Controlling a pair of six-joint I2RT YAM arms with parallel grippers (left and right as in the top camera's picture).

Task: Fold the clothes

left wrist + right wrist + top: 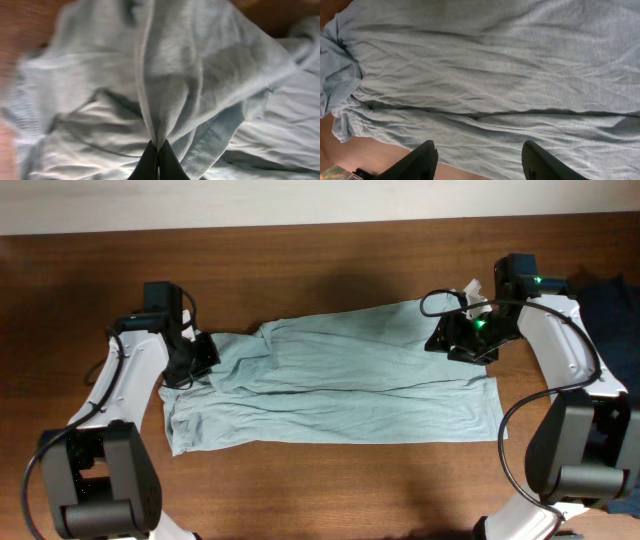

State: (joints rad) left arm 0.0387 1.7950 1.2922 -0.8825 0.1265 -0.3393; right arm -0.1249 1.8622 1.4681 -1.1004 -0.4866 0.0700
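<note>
The pale grey-blue T-shirt (340, 380) lies spread lengthwise across the wooden table, partly folded along its length. My left gripper (198, 355) is at the shirt's left end and is shut on a pinched ridge of its fabric (165, 100), seen with its jaws (158, 150) closed in the left wrist view. My right gripper (462, 340) hovers over the shirt's upper right end. Its fingers (479, 157) are partly open and empty above the fabric (500, 75) near the shirt's edge.
A dark navy garment (610, 295) lies at the far right edge of the table, behind my right arm. The brown wooden table (320, 480) shows in front of and behind the shirt.
</note>
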